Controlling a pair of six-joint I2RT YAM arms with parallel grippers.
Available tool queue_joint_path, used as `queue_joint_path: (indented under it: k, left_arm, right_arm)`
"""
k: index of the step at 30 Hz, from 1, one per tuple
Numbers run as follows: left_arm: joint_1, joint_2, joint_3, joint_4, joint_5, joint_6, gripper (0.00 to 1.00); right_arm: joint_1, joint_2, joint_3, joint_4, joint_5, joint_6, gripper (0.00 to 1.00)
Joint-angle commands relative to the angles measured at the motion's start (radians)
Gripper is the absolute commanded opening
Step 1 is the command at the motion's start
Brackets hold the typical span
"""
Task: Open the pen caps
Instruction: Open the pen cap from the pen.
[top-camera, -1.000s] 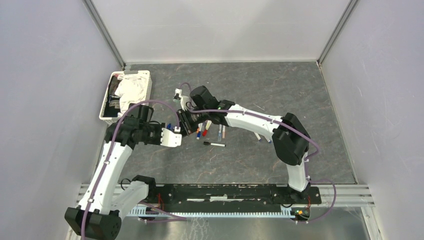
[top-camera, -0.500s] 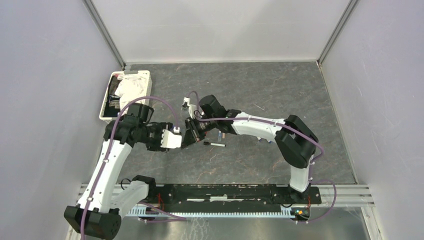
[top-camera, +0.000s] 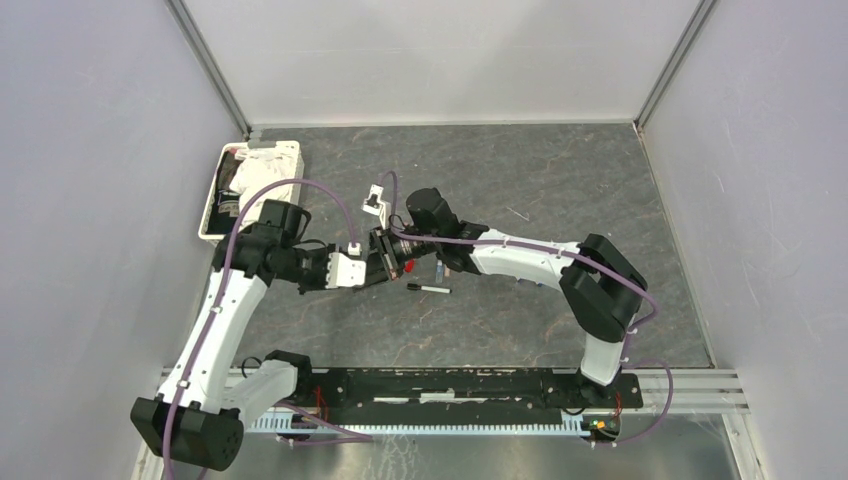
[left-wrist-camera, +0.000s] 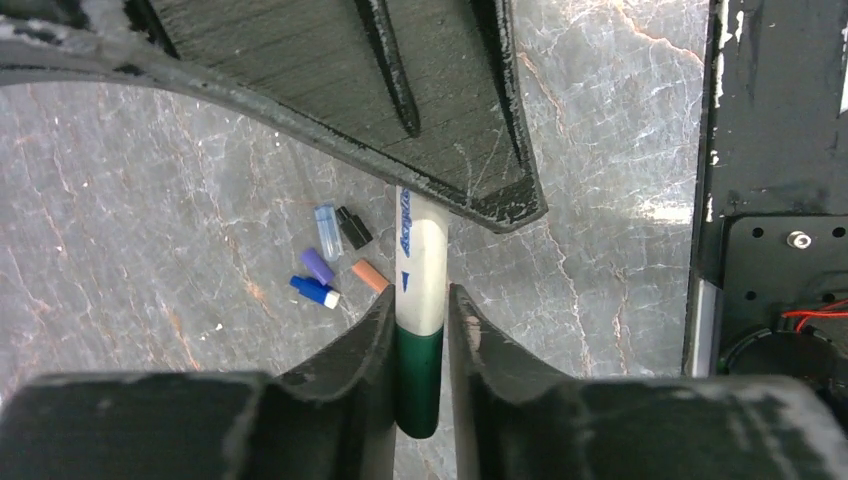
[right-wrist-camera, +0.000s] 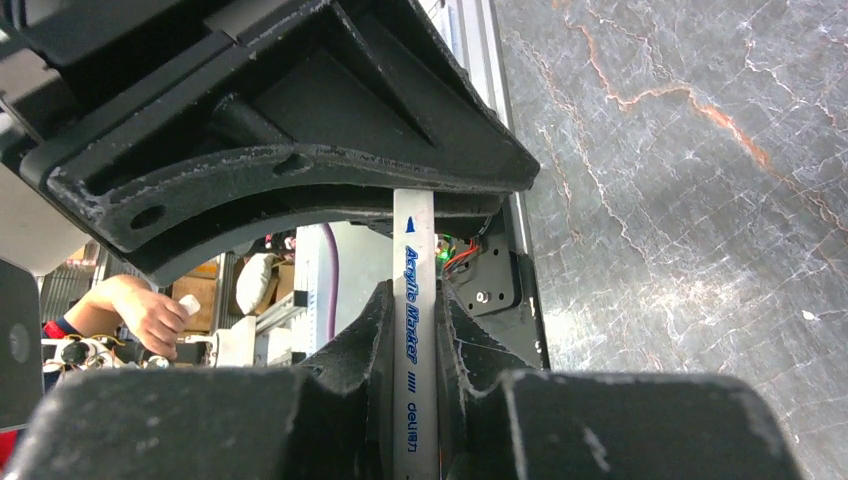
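White arm links (top-camera: 213, 322), black joints (top-camera: 592, 292), purple cables (top-camera: 300, 182); scuffed black jaws.

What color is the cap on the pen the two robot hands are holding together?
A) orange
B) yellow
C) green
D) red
C: in the left wrist view the cap pinched in the left gripper is dark green, on the end of the white barrel that the right gripper holds.

Robot lab, white-walled enclosure (top-camera: 440, 60), aluminium rail (top-camera: 700, 385)
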Motion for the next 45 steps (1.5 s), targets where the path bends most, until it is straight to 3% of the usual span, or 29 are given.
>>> queue_joint_path:
  k: [1, 7, 8, 10, 11, 15, 29, 32, 33, 35, 37, 40, 45]
  left_arm:
    - [-0.004, 0.001, 0.029, 0.022, -0.021, -0.042, 0.25]
    - [-0.004, -0.021, -0.009, 0.038, -0.091, 0.014, 0.12]
    - [-0.004, -0.023, -0.011, 0.037, -0.097, 0.016, 0.07]
    - [-0.004, -0.026, -0.009, 0.026, -0.09, 0.026, 0.02]
    - [-0.004, -0.026, -0.007, 0.017, -0.084, 0.035, 0.02]
    - [-0.005, -0.027, 0.005, 0.003, -0.065, 0.041, 0.02]
    - [-0.004, -0.016, 0.018, -0.009, -0.059, 0.049, 0.02]
    - [-0.004, -0.015, 0.017, -0.01, -0.063, 0.051, 0.03]
    - [-0.005, -0.015, 0.018, -0.01, -0.064, 0.052, 0.07]
    - [-0.004, -0.018, 0.018, -0.014, -0.069, 0.051, 0.26]
    - [-0.004, -0.018, 0.02, -0.027, -0.08, 0.058, 0.38]
    - [-0.004, -0.013, 0.024, -0.04, -0.093, 0.061, 0.42]
    - [-0.004, -0.012, 0.025, -0.035, -0.074, 0.064, 0.4]
  right_arm:
    - [-0.006, -0.04, -0.012, 0.04, 0.012, -0.014, 0.0]
    - [-0.007, -0.054, -0.018, -0.012, 0.037, -0.058, 0.0]
    - [-0.006, -0.051, -0.014, -0.014, 0.038, -0.058, 0.07]
    - [-0.007, -0.032, 0.012, -0.023, 0.04, -0.05, 0.37]
    - [-0.004, -0.016, 0.033, -0.023, 0.039, -0.043, 0.44]
    - [0.009, 0.035, 0.11, -0.021, 0.03, -0.027, 0.52]
    - [0.031, 0.083, 0.105, 0.107, -0.082, 0.056, 0.44]
    - [0.028, 0.08, 0.107, 0.069, -0.081, 0.028, 0.27]
    - [0.027, 0.076, 0.107, 0.062, -0.08, 0.021, 0.17]
    - [0.019, 0.07, 0.103, 0.048, -0.075, 0.011, 0.04]
    - [0.005, 0.059, 0.091, 0.041, -0.075, 0.004, 0.0]
    - [-0.012, 0.04, 0.065, 0.045, -0.077, 0.0, 0.0]
    - [-0.016, 0.04, 0.059, 0.048, -0.074, 0.005, 0.0]
